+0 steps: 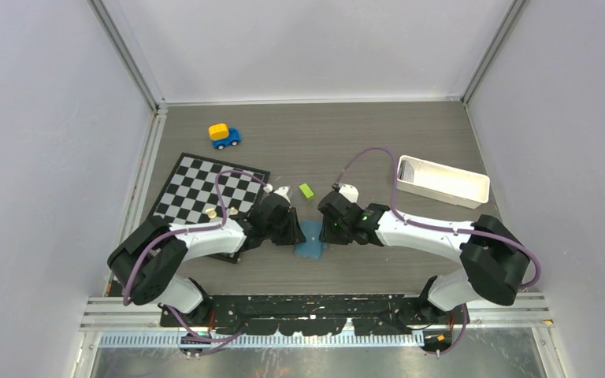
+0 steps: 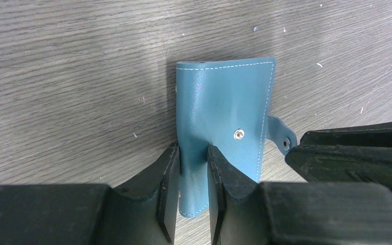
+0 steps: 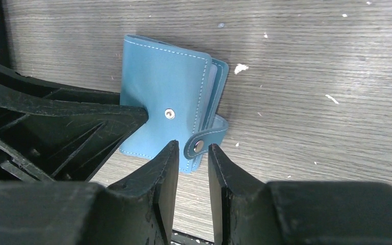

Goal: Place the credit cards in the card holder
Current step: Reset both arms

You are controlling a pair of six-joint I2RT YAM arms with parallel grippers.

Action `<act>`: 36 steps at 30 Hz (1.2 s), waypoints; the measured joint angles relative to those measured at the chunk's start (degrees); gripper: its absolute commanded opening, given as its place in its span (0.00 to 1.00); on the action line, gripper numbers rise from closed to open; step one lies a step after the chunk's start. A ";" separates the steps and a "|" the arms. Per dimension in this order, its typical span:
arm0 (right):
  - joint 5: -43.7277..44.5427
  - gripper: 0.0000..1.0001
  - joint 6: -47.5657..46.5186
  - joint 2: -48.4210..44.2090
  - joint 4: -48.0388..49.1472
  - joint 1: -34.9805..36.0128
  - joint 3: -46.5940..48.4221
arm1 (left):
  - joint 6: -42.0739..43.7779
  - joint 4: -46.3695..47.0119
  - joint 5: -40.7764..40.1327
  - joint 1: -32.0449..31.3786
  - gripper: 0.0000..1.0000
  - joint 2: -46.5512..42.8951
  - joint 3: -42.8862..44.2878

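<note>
Step in hand is judged to be opening the holder: the small teal-blue leather folding card holder (image 2: 224, 97) lies folded shut on the dark wood-grain table (image 2: 56, 76) between the arms, its snap strap (image 3: 200, 144) unfastened. The left gripper (image 2: 193, 150) is clamped narrowly on its spine-side edge. The right gripper (image 3: 191, 148) stands slightly parted with the strap tab at its tips, apparently unclamped. The credit cards can be made out in the left end of the white tray on the right. The next move calls for the right gripper to catch the strap or front cover and fold it back while the left holds firm.
</note>
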 measured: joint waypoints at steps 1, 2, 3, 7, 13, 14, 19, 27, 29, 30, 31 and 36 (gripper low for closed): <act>0.02 0.33 -0.07 0.37 -0.04 0.24 0.31 | 0.02 0.00 0.00 0.00 0.25 0.00 0.00; 0.04 0.33 -0.15 0.63 -0.07 0.44 0.52 | 0.02 0.00 0.00 0.00 0.25 0.00 0.00; 0.17 0.34 -0.22 1.01 -0.22 0.70 0.85 | 0.02 0.00 0.00 0.00 0.25 0.00 0.00; 0.70 0.33 -0.70 1.66 -0.74 1.25 1.53 | 0.00 -0.02 -0.31 -0.11 0.25 0.00 0.00; 1.99 0.24 -1.05 1.97 -1.95 1.73 2.49 | 0.00 -0.02 -0.39 -0.11 0.25 0.00 0.00; 2.19 0.23 -1.05 2.05 -2.12 1.75 2.54 | 0.00 -0.02 -0.39 -0.11 0.25 0.00 0.00; 2.54 0.23 -1.05 3.13 -2.71 1.79 2.80 | 0.00 -0.02 -0.42 -0.13 0.25 0.00 0.00; 2.73 0.20 -1.03 4.07 -2.97 1.81 3.06 | 0.00 -0.04 -0.46 -0.13 0.25 -0.02 0.00; 3.02 0.27 -1.05 4.09 -3.19 1.81 3.15 | 0.00 -0.04 -0.48 -0.15 0.25 -0.04 0.00; 3.19 0.29 -1.05 4.07 -3.48 1.81 3.23 | 0.02 -0.04 -0.48 -0.15 0.25 -0.04 0.00; 3.37 0.29 -1.07 4.09 -3.69 1.81 3.32 | 0.00 -0.04 -0.48 -0.15 0.25 -0.04 0.00; 4.04 0.28 -1.20 4.37 -4.85 1.86 3.93 | 0.02 -0.04 -0.48 -0.15 0.25 -0.04 0.00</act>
